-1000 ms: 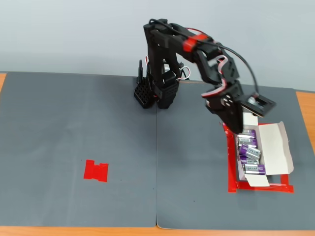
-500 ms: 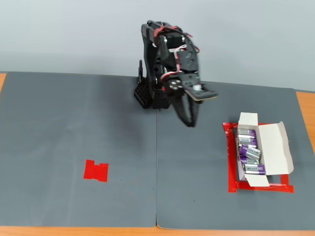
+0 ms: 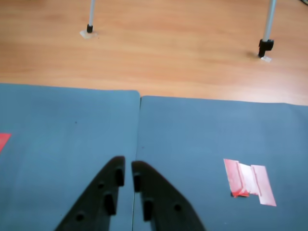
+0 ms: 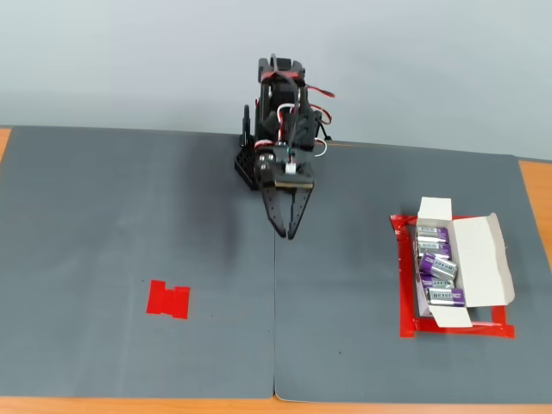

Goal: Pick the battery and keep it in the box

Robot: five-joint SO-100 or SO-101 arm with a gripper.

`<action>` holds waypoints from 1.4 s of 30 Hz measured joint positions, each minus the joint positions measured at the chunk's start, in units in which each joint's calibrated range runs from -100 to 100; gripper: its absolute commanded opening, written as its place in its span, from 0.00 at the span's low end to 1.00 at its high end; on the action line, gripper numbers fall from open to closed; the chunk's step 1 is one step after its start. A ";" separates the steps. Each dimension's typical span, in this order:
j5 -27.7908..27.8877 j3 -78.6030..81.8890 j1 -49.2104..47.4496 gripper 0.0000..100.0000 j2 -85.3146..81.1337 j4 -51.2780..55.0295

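Only the fixed view shows the box (image 4: 473,259); the hand (image 3: 128,174) is closed, empty.

**Desk surface and items resting on it**

The desk (image 4: 535,185) has a wood-grain top, exposed at the edges in the fixed view. Two grey mats (image 4: 129,259) cover most of it, butted along a central seam. On the left mat lies a flat red tape patch (image 4: 168,299). On the right mat, a red tape frame (image 4: 405,293) outlines the white box (image 4: 483,259), which sits open with its flaps folded out. The arm base (image 4: 259,168) stands at the rear, at the seam.
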 measured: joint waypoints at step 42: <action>0.00 19.31 -1.62 0.02 -8.92 26.45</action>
